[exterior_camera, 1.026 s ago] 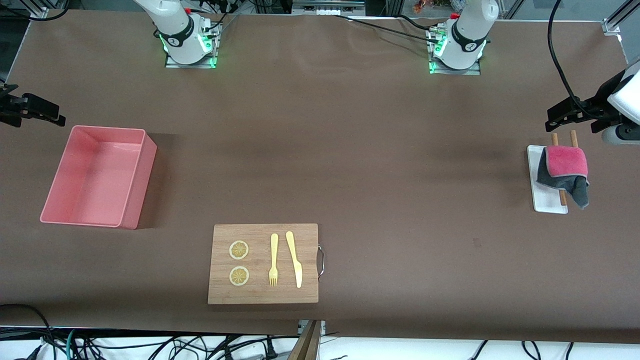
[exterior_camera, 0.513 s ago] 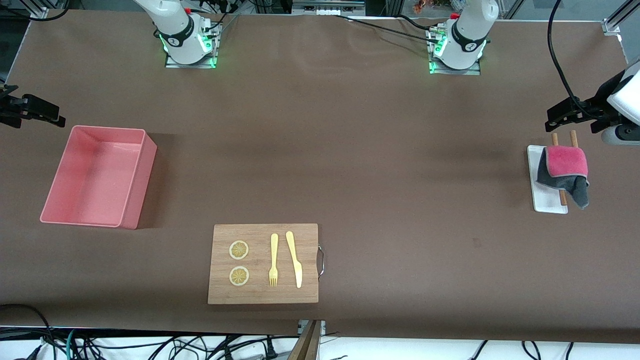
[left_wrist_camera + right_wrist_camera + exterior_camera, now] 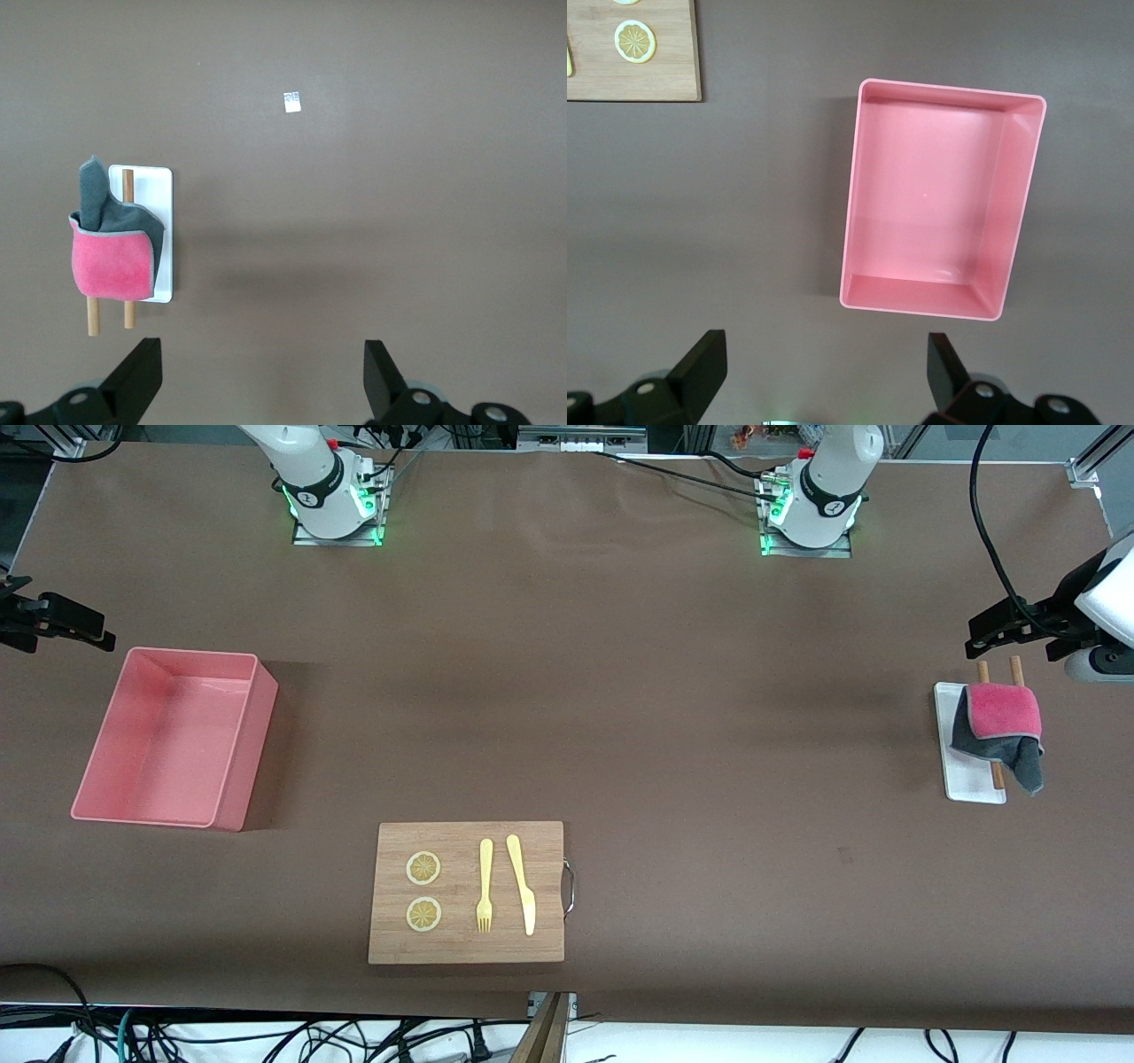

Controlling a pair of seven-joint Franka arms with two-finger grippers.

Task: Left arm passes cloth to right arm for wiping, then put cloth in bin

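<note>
The cloth (image 3: 1001,731) is draped over two wooden sticks (image 3: 999,775) on a small white tray (image 3: 966,784) at the left arm's end of the desk (image 3: 567,691). The left claw (image 3: 263,385) hangs near it, fingers apart and empty. A grab could catch a stick or drag the tray. The right claw (image 3: 824,376), also spread and empty, waits near the bin (image 3: 142,797). Both arms are mostly cut off in the front view.

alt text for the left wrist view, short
The cloth, pink side up with a dark grey corner showing, lies draped over two wooden sticks on a small white tray on the brown table. The open left gripper hangs above the table beside the tray, holding nothing. A small white tag lies on the table.
</note>
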